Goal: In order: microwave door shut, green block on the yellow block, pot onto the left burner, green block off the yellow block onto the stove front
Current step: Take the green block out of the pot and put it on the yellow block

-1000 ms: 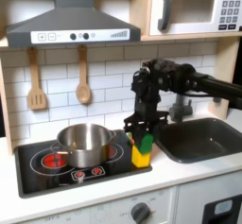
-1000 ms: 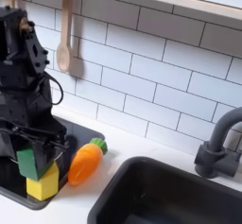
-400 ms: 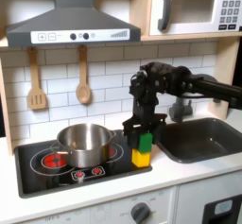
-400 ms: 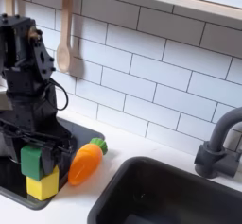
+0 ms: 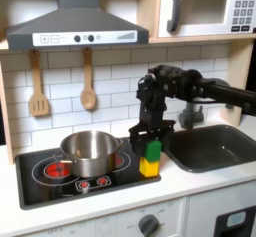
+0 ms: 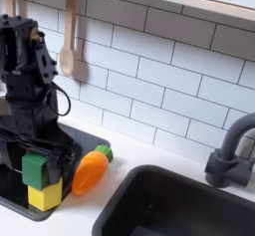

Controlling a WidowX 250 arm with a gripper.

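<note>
— Where's the green block [image 6: 35, 168] now?

— Sitting square on top of the yellow block [image 6: 43, 193], at the cooktop's [image 5: 40, 186] right edge in the first exterior view. The gripper [image 6: 36, 158] hangs right over it, a finger on either side of the green block. The fingers look spread just wider than the block, so I'd call it let go, but I can't tell for certain that neither one touches.

— So how far along is it?

— The microwave door [image 5: 200, 9] looks shut, and the block is out of the pot [image 5: 90, 152] and stacked. I'd say two steps are done. The pot seems to sit between the two burners, leaning toward the right burner, so the slide is probably left to do. After that the green block goes down to the stove front [image 5: 92, 185], by the red dials.

— And the rest of the place?

— A toy kitchen: white counter, a dark sink [image 5: 212, 146] beside the hob, white tiles behind. There's a grey hood [image 5: 75, 26] above, a wooden spatula [image 5: 38, 86] and a spoon [image 5: 88, 79] hanging from it. A toy carrot [image 6: 91, 168] lies just beside the blocks.
</note>
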